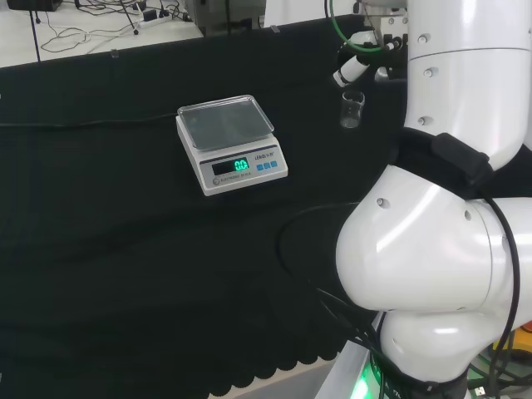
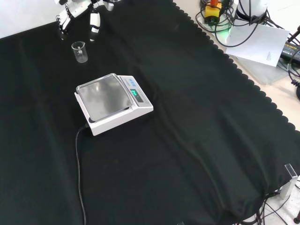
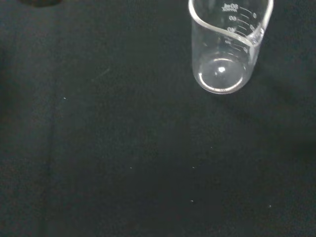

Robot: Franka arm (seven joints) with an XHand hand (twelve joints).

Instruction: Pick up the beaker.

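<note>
A small clear beaker [image 1: 352, 110] stands upright on the black cloth, empty, with printed graduations on its wall. In the front view the beaker [image 2: 80, 51] is at the top left, beyond the scale. The wrist view looks down into the beaker [image 3: 224, 47] and shows its round base. The black and white hand [image 2: 77, 10] hangs just above and behind the beaker in the front view, its fingers [image 2: 94, 21] pointing down, straight and apart from the glass. In the head view the hand [image 1: 359, 60] sits just above the beaker, beside the white arm links.
A white digital scale [image 1: 230, 143] with a steel pan and lit green display stands left of the beaker in the head view; its black cable [image 2: 78, 164] runs across the cloth. Papers and cables [image 2: 255, 40] lie off the bench's edge at the front view's right.
</note>
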